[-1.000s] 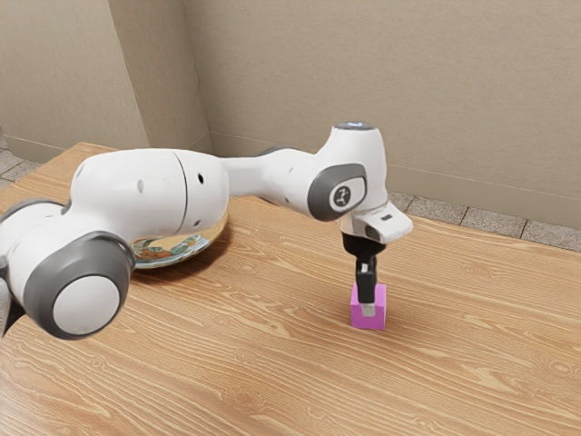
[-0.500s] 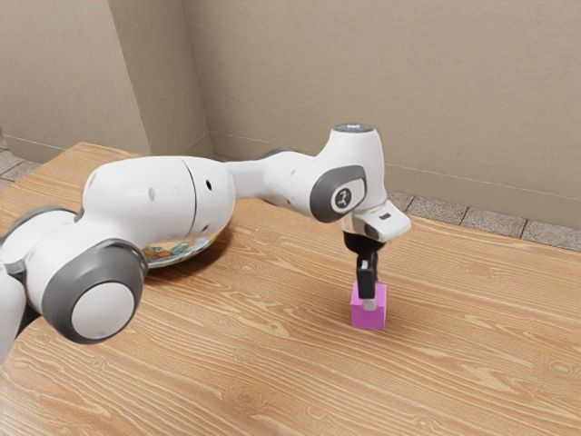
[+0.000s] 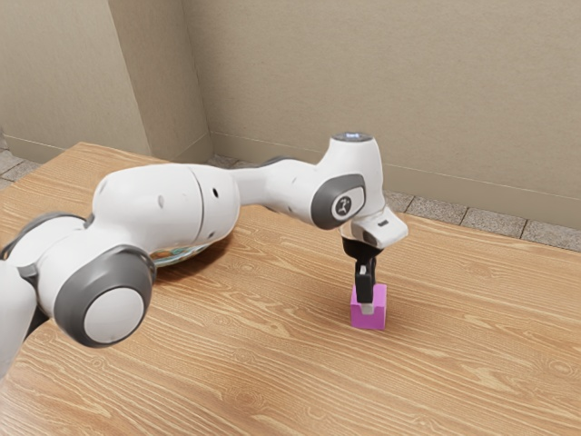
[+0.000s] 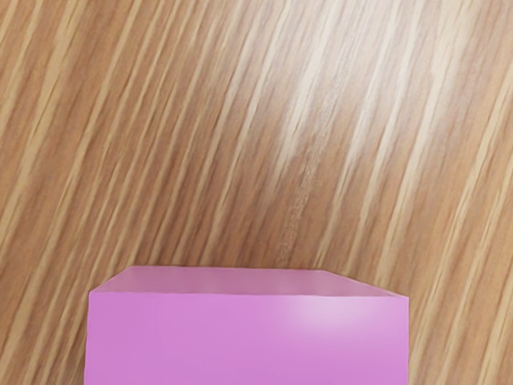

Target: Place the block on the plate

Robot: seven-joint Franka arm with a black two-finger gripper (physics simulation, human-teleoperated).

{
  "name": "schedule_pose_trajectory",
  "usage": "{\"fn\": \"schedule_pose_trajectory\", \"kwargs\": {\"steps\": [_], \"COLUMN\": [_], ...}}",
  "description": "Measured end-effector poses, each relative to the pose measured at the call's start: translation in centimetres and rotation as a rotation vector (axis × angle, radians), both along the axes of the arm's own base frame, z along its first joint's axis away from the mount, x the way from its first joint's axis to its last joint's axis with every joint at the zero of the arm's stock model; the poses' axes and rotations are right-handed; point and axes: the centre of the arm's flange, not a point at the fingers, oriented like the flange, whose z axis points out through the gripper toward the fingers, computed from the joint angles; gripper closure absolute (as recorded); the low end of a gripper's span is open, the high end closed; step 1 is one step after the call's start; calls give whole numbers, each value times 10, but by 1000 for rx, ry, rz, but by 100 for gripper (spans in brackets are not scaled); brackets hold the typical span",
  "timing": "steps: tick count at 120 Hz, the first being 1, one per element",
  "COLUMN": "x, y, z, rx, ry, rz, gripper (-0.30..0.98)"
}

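In the exterior view my gripper (image 3: 367, 304) points down at the pink-purple block (image 3: 377, 315), and its lower end overlaps the block's near side. I cannot tell how firmly the two touch. The block rests upright on the wooden table. Seen in the wrist view, the block (image 4: 248, 341) lies large and close under my hand, its flat top towards the camera. Partly hidden behind the arm is the patterned plate (image 3: 188, 258), towards the exterior view's left.
The wooden table (image 3: 454, 363) extends around the block on every side. My arm's elbow and forearm pass low over the table and in front of the plate. A beige wall (image 3: 390, 82) stands beyond the table's far edge.
My hand has tilted and dipped slightly beside the block. The arm's elbow and forearm have swung towards the exterior view's right and lower, covering more of the plate. The block has stayed in place.
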Motion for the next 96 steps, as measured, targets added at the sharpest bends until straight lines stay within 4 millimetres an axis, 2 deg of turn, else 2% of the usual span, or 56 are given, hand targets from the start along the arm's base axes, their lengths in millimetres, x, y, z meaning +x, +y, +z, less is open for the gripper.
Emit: {"fn": "schedule_pose_trajectory", "kwargs": {"steps": [42,74,96], "x": [-1,-2,-3], "y": [0,0,1], "z": [-17,-18,-19], "rx": [2,2,4], "ry": [19,22,24], "rz": [-3,-4,-4], "gripper": [0,20,26]}}
